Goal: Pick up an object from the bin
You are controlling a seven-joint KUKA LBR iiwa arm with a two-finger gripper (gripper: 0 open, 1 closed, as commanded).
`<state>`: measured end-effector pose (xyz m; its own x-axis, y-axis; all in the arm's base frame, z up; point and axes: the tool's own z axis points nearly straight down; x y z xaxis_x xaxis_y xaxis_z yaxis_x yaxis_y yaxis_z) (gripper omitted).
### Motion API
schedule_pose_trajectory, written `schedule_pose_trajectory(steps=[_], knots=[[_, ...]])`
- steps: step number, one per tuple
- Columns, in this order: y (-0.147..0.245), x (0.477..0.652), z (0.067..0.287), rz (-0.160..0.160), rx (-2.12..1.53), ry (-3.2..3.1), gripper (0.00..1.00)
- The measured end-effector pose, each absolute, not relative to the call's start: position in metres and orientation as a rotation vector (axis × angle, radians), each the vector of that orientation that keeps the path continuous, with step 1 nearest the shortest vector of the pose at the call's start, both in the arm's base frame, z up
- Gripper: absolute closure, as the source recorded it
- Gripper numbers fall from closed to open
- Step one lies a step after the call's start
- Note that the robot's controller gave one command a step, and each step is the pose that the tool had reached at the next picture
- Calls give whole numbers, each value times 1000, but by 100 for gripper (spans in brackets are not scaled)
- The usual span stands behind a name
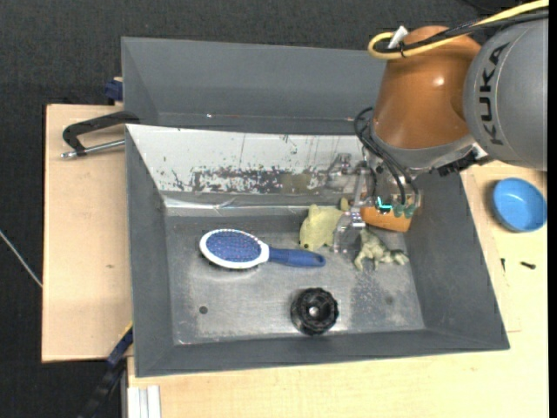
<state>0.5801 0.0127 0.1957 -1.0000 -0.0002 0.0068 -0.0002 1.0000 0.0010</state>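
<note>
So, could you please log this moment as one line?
arm: low, right side of bin | nearest: pale yellow toy | apart: blue hairbrush, black knob

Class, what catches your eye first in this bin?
The arm's orange cover looms over the right side of the bin, its gripper down beside a pale yellow-green lump. A blue and white hairbrush lies left of centre, a black round knob near the front wall.
</note>
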Motion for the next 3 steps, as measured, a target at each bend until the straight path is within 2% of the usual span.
schedule_pose_trajectory(steps=[1,2,3], knots=[[32,577,89,-3,-81,-3134,0],[32,578,94,-4,-82,-3136,100],[32,580,232,-4,-68,-3155,100]])
